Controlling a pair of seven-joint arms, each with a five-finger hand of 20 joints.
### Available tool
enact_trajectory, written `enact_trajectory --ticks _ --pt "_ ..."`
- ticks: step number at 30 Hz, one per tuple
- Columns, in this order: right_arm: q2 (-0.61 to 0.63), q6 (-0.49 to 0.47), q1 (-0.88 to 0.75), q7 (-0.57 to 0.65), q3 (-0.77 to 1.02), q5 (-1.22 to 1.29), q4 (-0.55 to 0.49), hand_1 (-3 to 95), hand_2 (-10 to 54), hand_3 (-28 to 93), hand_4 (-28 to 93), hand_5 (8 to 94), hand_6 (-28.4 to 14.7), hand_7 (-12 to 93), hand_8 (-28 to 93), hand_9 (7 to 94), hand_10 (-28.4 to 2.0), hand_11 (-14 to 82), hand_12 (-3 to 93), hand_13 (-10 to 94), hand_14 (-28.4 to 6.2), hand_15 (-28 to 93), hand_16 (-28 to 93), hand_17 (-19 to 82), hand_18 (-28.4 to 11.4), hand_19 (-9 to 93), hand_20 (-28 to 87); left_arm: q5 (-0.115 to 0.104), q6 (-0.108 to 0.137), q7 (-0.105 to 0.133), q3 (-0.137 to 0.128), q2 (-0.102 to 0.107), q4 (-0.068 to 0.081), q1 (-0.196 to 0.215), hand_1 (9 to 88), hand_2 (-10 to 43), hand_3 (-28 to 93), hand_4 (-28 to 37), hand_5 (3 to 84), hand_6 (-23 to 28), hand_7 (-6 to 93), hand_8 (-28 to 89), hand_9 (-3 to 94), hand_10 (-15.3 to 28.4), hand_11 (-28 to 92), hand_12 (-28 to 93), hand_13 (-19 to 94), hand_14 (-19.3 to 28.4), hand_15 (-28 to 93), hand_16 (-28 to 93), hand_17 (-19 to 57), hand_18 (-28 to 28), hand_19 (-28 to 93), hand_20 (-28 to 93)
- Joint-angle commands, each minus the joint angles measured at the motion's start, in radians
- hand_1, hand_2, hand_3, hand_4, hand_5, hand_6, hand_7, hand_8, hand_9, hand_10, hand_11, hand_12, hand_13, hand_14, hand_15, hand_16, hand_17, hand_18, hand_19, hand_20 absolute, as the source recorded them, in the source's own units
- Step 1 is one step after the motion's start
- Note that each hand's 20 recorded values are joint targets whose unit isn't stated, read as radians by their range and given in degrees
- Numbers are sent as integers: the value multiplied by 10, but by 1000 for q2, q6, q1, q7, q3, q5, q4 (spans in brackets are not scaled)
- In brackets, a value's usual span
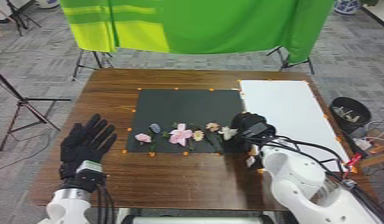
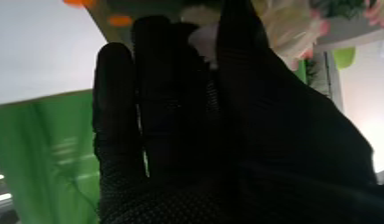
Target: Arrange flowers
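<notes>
On the brown table (image 1: 184, 177) lay a white sheet (image 1: 282, 107) beside a black mat (image 1: 188, 107). The left hand (image 1: 84, 144) was spread at the left; the right hand (image 1: 248, 124) was at the mat's right edge — what it pinched, if anything, I could not tell. Flowers (image 1: 143, 137) lay in a row near the mat's near edge.

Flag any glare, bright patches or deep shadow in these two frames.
Head view: a bright yellow-green patch of light lies on the left part of the green cloth, while the pink flower is free of glare. Right wrist view: strong white glare at the right edge, bright streaks at the left edge, and the right hand mostly in deep shadow.
</notes>
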Motion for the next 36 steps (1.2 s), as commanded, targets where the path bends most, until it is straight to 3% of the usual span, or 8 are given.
enact_trajectory --ticks 1,7,17,20,25,32,34,36 --pt "29 -66 -43 19 56 32 -52 537 -95 829 -283 475 -16 176 -142 543 -115 125 150 558 -88 298 222 265 -160 638 267 -14 14 0 -14 2 -9 21 277 151 706 -283 410 99 133 -78 333 158 268 120 238 170 419 -70 -71 159 369 99" --pt "40 -95 -84 9 114 55 -117 496 -95 852 -283 362 -46 139 -130 439 -143 95 144 494 -103 294 190 240 -169 634 249 -15 15 4 -14 0 -10 22 278 146 707 -283 406 99 132 -78 332 158 267 121 236 169 418 -69 -72 158 369 99" --pt "36 -98 -102 -32 152 102 -158 393 -95 828 -283 361 -52 115 -117 434 -150 76 136 479 -117 281 181 222 -180 629 245 -19 18 10 -9 1 -10 23 279 144 706 -283 411 100 136 -78 335 159 271 122 242 171 423 -68 -71 158 369 100" --pt "36 7 -115 -28 169 144 -147 332 -86 805 -282 358 -54 107 -112 425 -158 71 138 468 -126 274 182 219 -183 623 242 -21 19 15 -5 5 -8 20 280 145 703 -283 413 100 136 -79 336 158 273 122 244 171 424 -68 -71 158 369 100" --pt "28 195 -121 -7 220 244 -120 229 36 789 -277 371 -54 103 -102 416 -166 68 140 440 -145 259 177 214 -184 587 223 -20 12 18 0 11 0 -2 275 146 703 -283 412 99 133 -80 334 158 264 116 242 171 416 -72 -72 159 369 100" --pt "-72 355 -127 -245 413 1033 -76 172 83 787 -282 330 -39 99 -98 350 -133 42 117 348 -142 101 211 179 -169 365 196 9 -41 7 -28 31 27 -27 257 154 692 -283 388 88 77 -76 314 150 201 88 219 152 322 -78 -72 155 359 97" --pt "-97 316 -111 -295 447 1188 -58 169 80 800 -281 325 -26 103 -99 346 -136 37 115 331 -143 91 218 171 -169 328 196 -10 -34 27 -43 49 33 -27 249 153 688 -283 380 90 71 -71 303 151 194 89 214 152 314 -73 -73 154 353 95" --pt "-110 274 -118 -335 480 1241 -45 164 79 806 -281 334 -15 106 -103 348 -137 29 112 307 -139 80 220 159 -167 291 196 -3 -42 27 -64 51 39 -30 244 152 687 -283 377 91 67 -68 296 153 189 90 208 152 306 -71 -73 153 349 94"
